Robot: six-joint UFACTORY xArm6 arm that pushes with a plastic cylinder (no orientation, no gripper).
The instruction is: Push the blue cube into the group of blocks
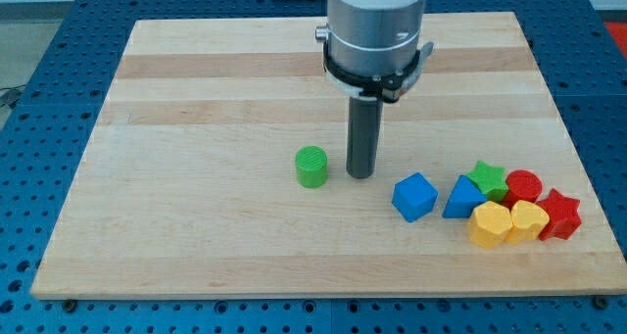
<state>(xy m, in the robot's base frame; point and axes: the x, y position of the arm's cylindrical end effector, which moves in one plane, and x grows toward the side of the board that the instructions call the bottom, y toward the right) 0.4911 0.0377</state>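
Note:
The blue cube (413, 197) lies on the wooden board (196, 119), at the view's lower right of centre. Just to its right is the group: a blue triangular block (461, 199), a green star (489, 178), a red round block (523, 185), a red star (560, 214) and two yellow blocks (489, 224) (528, 219). A small gap separates the blue cube from the blue triangular block. My tip (361, 173) is on the board, up and left of the blue cube, apart from it.
A green cylinder (312, 167) stands just left of my tip, a small gap between them. The board lies on a blue perforated table (39, 60). The arm's grey body (376, 30) hangs over the board's top middle.

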